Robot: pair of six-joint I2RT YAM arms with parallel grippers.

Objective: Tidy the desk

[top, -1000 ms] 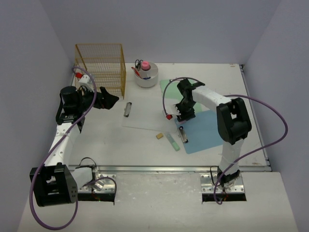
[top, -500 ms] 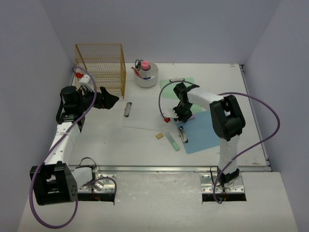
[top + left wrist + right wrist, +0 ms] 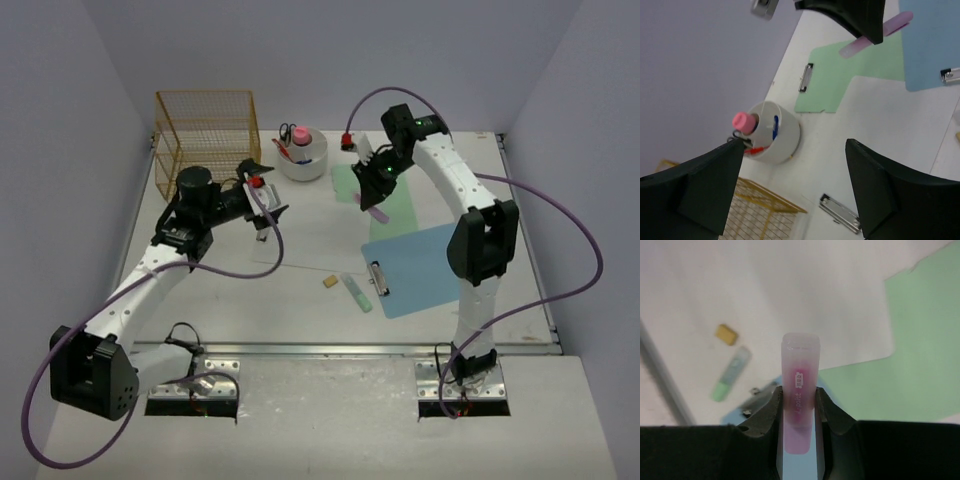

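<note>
**Top external: worktop layout, both arms raised over the far half**

Top external shows the worktop (image 3: 225, 300) as a white rectangle. Its long axis runs left to right, with a metal rail (image 3: 330, 350) along the near edge and lavender walls on three sides.

- Far left corner: yellow wire basket (image 3: 208, 135), upright.
- Just right of the basket: round white holder (image 3: 302, 155), with a pink cap and pens standing in it.
- Right half: green clipboard (image 3: 395, 205) lies flat. Blue clipboard (image 3: 425, 268) lies nearer and overlaps it.
- Centre front: tan eraser (image 3: 329, 282) and green highlighter (image 3: 359, 293) lie close together, just left of the blue board's clip.
- Left wrist view: metal clip (image 3: 840, 213) lies beside the basket.

Right claw (image 3: 375, 185) is above the green clipboard and clamped on a pink marker (image 3: 800, 390), which is gripped at mid-barrel with its cap end sticking out past the fingers.

Left claw (image 3: 262, 190) hangs between the basket and the holder. Its fingers are spread wide and hold nothing.
</note>
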